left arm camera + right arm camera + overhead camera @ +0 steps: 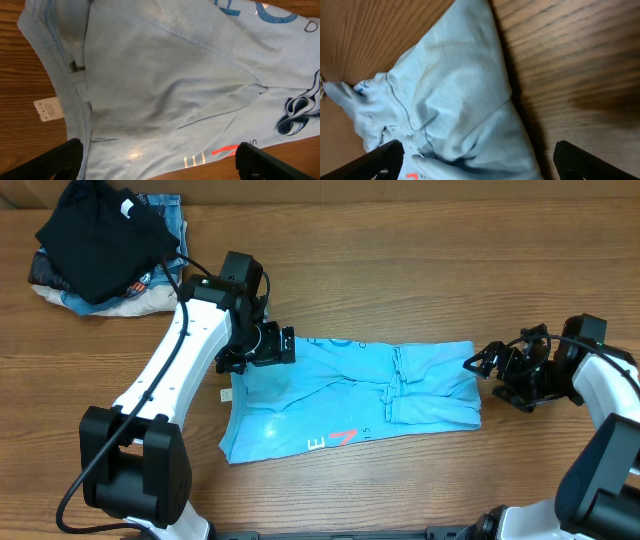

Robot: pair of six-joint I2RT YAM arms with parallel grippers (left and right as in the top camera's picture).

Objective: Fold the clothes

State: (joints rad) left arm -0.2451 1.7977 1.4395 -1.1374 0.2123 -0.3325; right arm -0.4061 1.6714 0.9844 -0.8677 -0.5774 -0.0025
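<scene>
Far left corner of the table: you have a pile of clothes, a black garment on top of denim and beige pieces. It lies well apart from the work.

Left gripper: it hangs over the upper left corner of the T-shirt. Your left wrist view shows both fingers spread wide at the frame's edges, with cloth lying flat between them and nothing gripped. The tips do not touch the fabric.

White tag: it rests on bare wood just beside the shirt's ribbed left edge.

T-shirt: the light blue shirt lies across the middle of the table as a long band, its sides folded in. Dark blue lettering shows near the far edge and red-orange lettering near the front edge. The right end is bunched, with wrinkled folds.

Right gripper: it sits just beyond the shirt's right end, over bare wood in the overhead view. Your right wrist view shows its fingers set wide, the shirt's right end in sight ahead of them, nothing held.
</scene>
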